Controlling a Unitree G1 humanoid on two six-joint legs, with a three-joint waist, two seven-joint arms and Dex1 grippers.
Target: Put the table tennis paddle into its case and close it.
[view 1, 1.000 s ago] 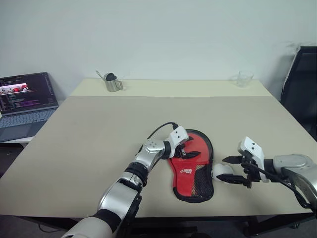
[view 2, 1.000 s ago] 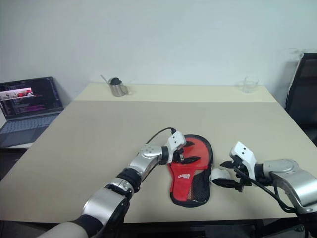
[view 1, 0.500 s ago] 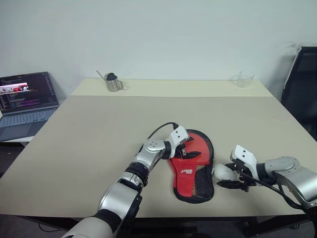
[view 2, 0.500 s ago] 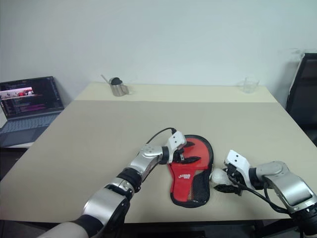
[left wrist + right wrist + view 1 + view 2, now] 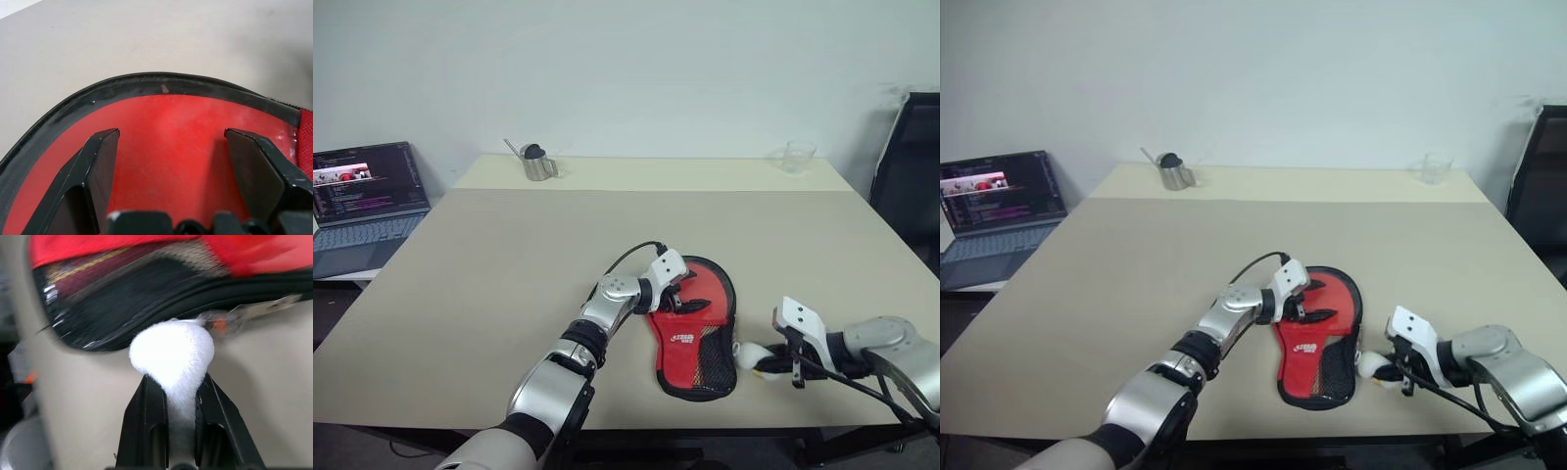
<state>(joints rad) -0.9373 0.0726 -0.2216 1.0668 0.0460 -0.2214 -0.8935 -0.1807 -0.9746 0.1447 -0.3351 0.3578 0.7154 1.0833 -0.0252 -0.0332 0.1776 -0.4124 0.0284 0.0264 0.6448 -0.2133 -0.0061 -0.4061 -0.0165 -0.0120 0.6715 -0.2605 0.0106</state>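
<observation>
The case (image 5: 731, 294) lies flat near the table's front edge, red inside a black zipper rim, with a white logo and a black mesh pocket at its narrow end. My left gripper (image 5: 689, 295) hovers open over its round end, above a glossy red surface (image 5: 166, 156). I cannot tell whether that surface is the table tennis paddle's blade or the lining. My right gripper (image 5: 768, 364) is shut on a soft white lump (image 5: 171, 352). The lump sits against the case's right edge, beside the metal zipper pull (image 5: 254, 308).
A metal cup (image 5: 537, 164) stands at the table's far left and a clear glass (image 5: 796, 155) at the far right. An open laptop (image 5: 362, 201) sits on a lower surface to the left. A black chair (image 5: 911, 166) stands past the right edge.
My right gripper has closed from wide open onto the white lump and has sunk and drawn back toward the table's front edge. The left gripper and the case have not moved.
</observation>
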